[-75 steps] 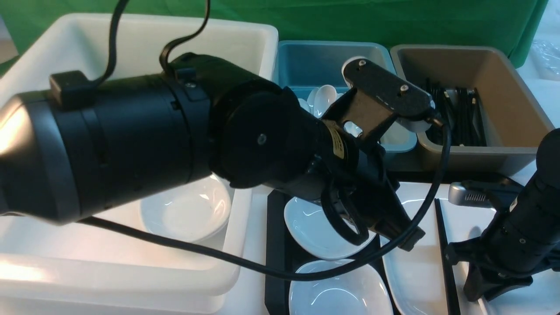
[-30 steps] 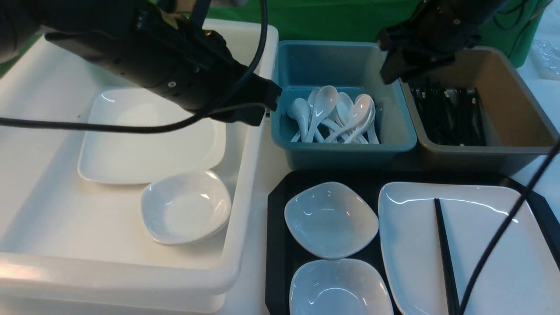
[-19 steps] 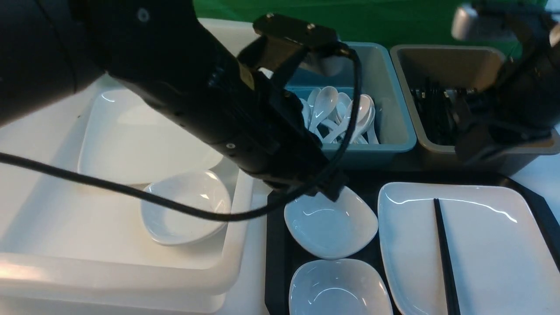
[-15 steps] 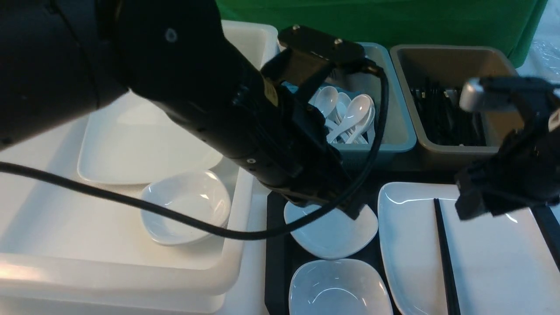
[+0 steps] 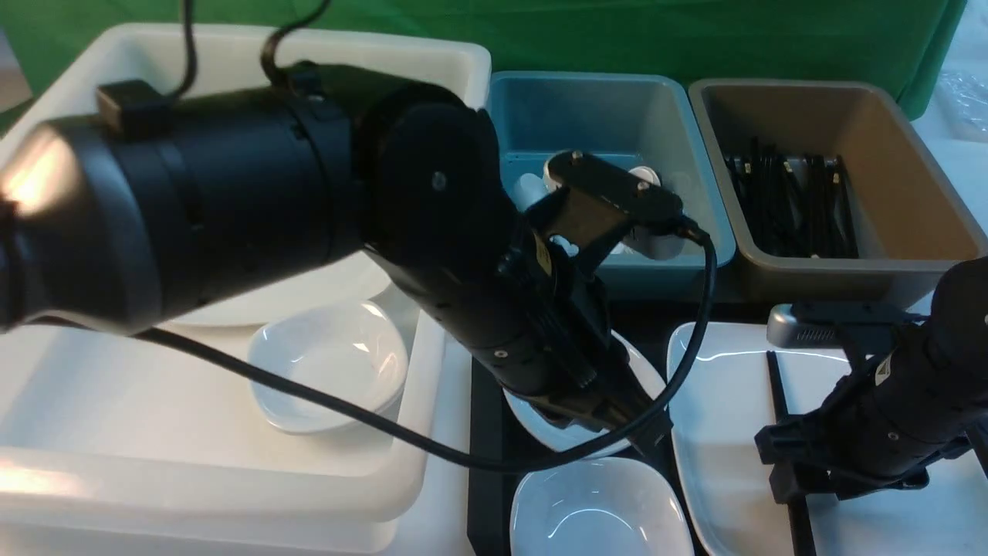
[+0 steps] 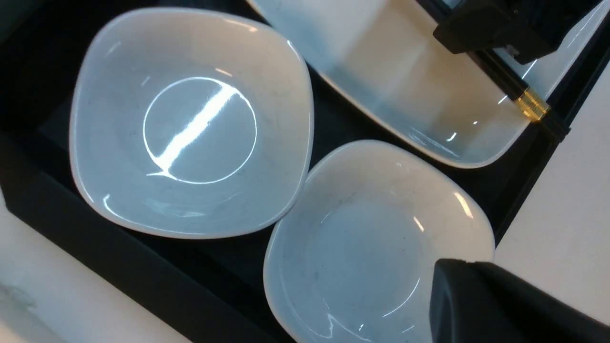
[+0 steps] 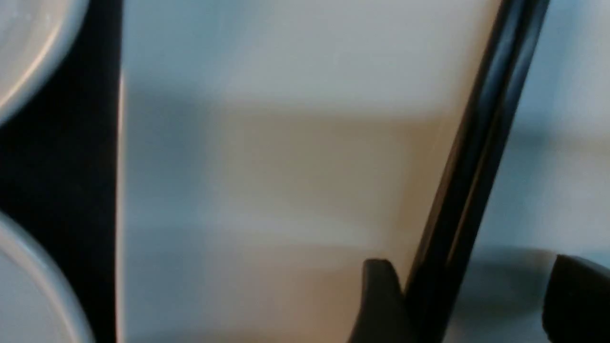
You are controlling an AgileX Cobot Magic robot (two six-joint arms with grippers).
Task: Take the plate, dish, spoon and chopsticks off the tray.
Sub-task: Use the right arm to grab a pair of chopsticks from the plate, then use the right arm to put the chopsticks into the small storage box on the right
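1. Across the front view, the left gripper (image 5: 644, 432) has swung from over the white tub (image 5: 432, 54) to the far bowl (image 5: 523, 415) on the tray (image 5: 485, 463), jaws shut; the right gripper (image 5: 795, 486) has dropped from the brown tub (image 5: 888, 139) to the chopsticks (image 5: 775, 378) lying on the plate (image 5: 718, 432).
2. Left wrist view: one finger (image 6: 500, 305) shows over the near bowl (image 6: 371, 228); nothing seen held.
3. Right wrist view: fingers (image 7: 381, 305) spread wide, straddling the chopsticks, not yet pinching; closing and lifting them looks next; bowls and plate remain.
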